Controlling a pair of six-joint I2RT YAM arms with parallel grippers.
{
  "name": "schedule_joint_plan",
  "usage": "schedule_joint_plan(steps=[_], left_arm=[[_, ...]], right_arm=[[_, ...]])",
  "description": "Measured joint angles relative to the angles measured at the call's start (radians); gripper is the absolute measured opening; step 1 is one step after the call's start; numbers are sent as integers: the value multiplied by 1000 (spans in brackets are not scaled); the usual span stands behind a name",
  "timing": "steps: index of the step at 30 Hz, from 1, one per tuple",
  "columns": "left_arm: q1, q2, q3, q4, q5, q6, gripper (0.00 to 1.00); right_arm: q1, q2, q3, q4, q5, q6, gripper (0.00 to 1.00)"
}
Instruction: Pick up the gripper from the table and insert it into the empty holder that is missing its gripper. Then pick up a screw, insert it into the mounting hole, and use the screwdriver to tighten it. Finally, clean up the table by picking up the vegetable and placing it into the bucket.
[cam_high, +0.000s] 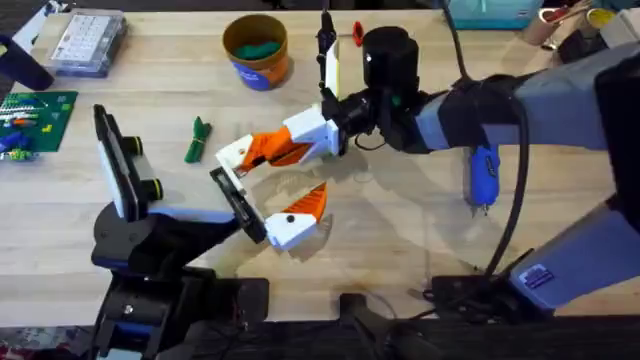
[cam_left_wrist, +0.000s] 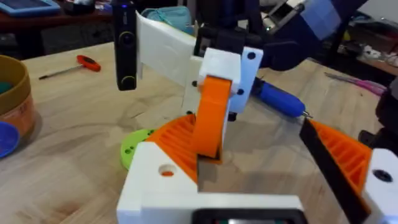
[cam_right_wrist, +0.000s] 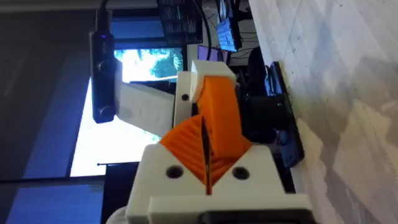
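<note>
Evidently the right gripper (cam_high: 262, 152), fingers pressed together empty, could knock the lime-green gripper (cam_left_wrist: 135, 147) beside the wide-spread left gripper (cam_high: 300, 210).

Light wooden table (cam_high: 400, 240); on it bucket (cam_high: 257, 52), vegetable (cam_high: 196, 140), blue screwdriver (cam_high: 483, 178), parts box (cam_high: 88, 42)
</note>
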Motion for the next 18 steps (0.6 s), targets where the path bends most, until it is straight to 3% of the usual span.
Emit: schedule_joint_plan(steps=[18], left_arm=[[12,0,1,-11,48,2,991]], right_arm=[[23,-1,22,-25,-1,-44,18]])
